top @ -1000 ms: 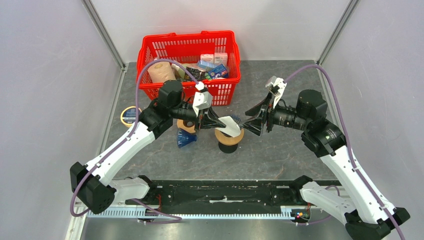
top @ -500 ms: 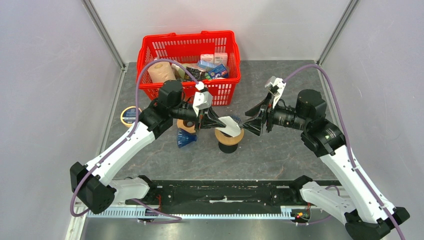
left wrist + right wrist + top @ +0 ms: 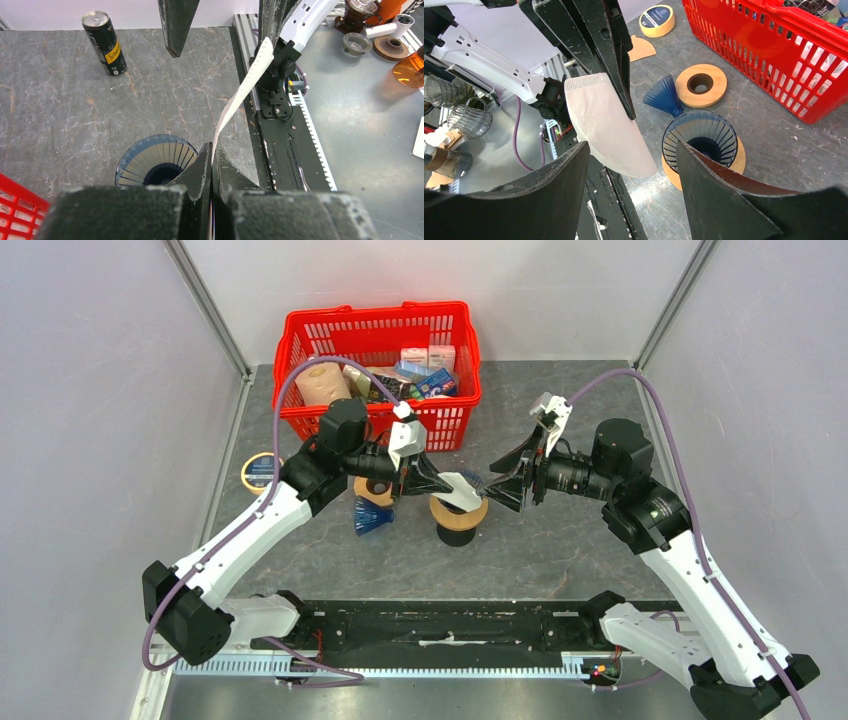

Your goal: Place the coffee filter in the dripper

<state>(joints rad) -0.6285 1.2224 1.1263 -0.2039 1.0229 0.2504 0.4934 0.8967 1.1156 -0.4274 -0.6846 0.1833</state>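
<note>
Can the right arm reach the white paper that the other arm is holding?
Probably yes. The right gripper is open and faces the coffee filter, which the left gripper pinches above the dripper, with nothing between them.

I watch my left arm (image 3: pixel 245 535) and right arm (image 3: pixel 690 570): white shells, black joints, purple cables (image 3: pixel 276 420) looping toward twelve o'clock, scuffed black fingers (image 3: pixel 724 200).
</note>
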